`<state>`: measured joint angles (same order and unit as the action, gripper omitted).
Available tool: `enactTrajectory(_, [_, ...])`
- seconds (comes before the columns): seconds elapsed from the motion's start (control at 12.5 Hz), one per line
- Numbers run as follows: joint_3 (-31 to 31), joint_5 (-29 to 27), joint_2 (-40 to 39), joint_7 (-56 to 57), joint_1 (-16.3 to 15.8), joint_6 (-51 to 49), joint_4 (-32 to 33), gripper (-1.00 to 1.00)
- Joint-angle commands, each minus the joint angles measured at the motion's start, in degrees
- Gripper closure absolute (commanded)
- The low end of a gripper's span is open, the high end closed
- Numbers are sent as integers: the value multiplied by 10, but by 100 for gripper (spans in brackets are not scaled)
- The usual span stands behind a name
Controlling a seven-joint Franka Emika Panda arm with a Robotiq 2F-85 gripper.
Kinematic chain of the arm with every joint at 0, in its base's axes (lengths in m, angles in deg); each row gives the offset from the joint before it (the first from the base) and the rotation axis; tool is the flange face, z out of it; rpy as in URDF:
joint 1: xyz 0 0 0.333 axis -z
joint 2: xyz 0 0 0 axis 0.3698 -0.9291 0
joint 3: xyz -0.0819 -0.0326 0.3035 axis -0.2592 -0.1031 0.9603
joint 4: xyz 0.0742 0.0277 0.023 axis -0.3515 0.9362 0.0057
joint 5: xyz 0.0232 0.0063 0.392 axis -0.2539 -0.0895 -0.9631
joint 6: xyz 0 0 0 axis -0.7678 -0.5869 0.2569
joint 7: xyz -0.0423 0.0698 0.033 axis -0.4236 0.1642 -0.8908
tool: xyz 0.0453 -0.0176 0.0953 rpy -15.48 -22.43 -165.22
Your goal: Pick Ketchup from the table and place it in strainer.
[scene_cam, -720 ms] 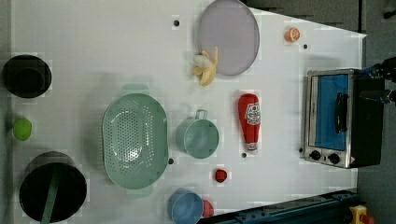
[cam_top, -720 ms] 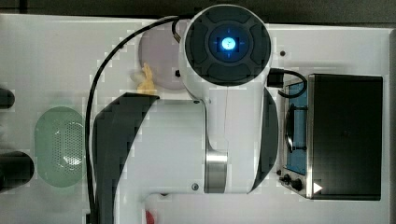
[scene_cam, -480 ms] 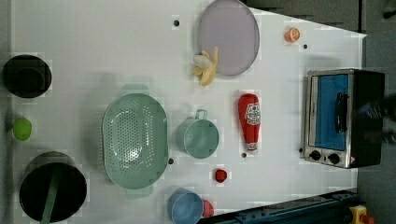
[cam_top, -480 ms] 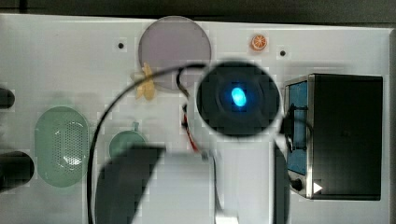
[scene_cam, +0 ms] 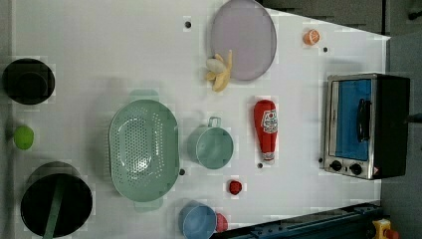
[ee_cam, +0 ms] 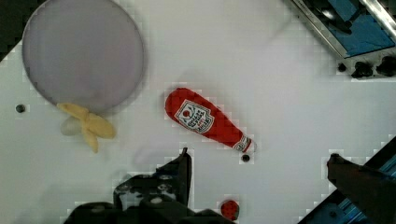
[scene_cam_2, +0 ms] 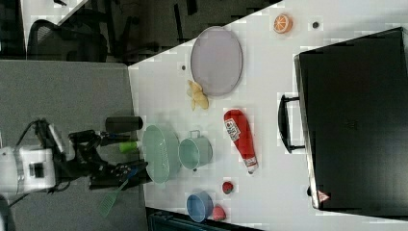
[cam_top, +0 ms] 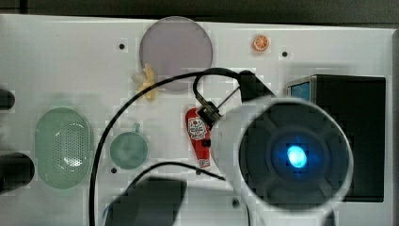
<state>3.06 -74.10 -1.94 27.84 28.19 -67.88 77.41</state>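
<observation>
The Ketchup lies flat on the white surface, cap end toward the left view's bottom, nothing gripping it. In the left view it sits between the green cup on its left and the toaster oven on its right, apart from both. The lilac plate is above it in the left view, with a peeled banana touching the plate's lower edge. A small red piece lies below the bottle's cap, near a blue cup and another red item at the surface's edge. An orange slice rests near the far corner beyond the oven.

The strainer stands just beside the green cup, on the side away from the bottle, so the cup lies directly between the Ketchup and the strainer. Further to the left view's left are a black bowl, a lime-green ball and a black pot with a green utensil.

In the top view the arm's round joint housing with its blue light hangs over the surface, covering part of the oven and reaching the bottle's right edge, with a black cable looping across the cups' area. In the wrist view the hand is released, its two dark fingers set wide apart above the surface, the bottle lying clear of them, untouched.
</observation>
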Motion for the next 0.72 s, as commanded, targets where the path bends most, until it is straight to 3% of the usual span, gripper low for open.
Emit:
enactTrajectory(0.08, [12,-3,-68,63,-2,-3,48,-100])
enactTrajectory(0.32, [19,-3,-109,148,-7,27,76,-100])
enactTrajectory(0.72, [24,-2,-170,367,-16,171,133,-100])
